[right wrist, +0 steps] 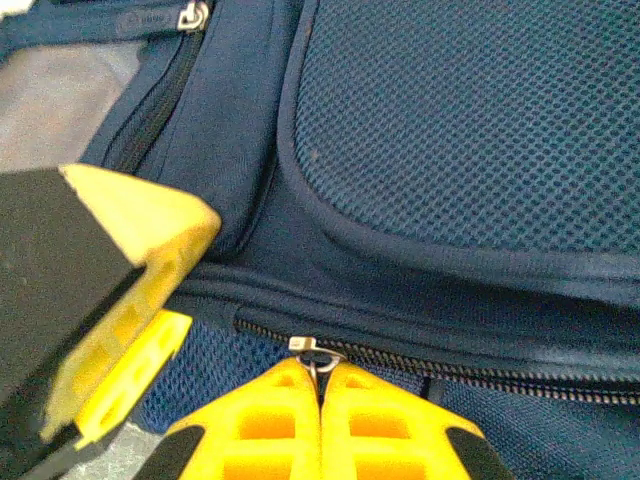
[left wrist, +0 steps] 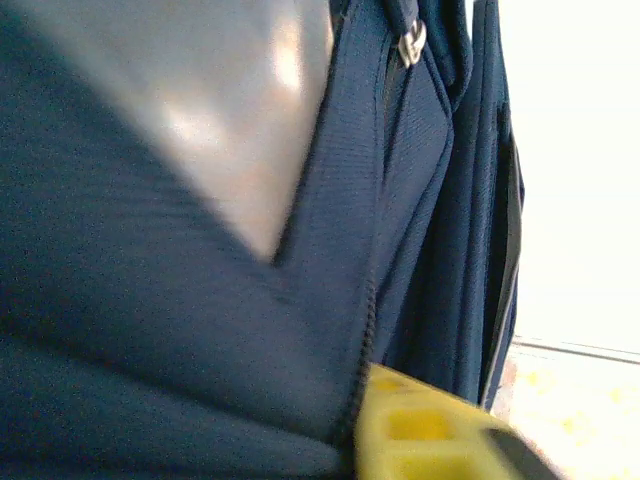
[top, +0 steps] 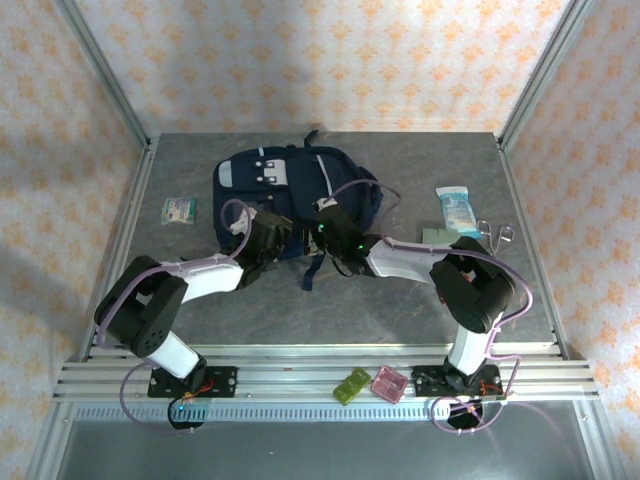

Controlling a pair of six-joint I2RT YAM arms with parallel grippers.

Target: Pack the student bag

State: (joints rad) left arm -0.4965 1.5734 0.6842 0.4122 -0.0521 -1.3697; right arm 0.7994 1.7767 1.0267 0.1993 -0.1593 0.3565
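Grey tabletop [top: 400, 300] holds the student bag [top: 300, 185] flat at its far centre, and we judge packing barely begun: a tissue packet [top: 458, 208] lies outside, right. Our right gripper [right wrist: 320, 385] pinches a zipper pull [right wrist: 312, 347] at its near edge; whether our left gripper [top: 272, 230] is spread we cannot tell.

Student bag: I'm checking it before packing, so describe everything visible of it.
The student bag is a navy fabric backpack with a grey patch, a light stripe, mesh panels and zippers, lying flat on the table. The right gripper pinches one zipper pull; the left gripper is at its near edge.
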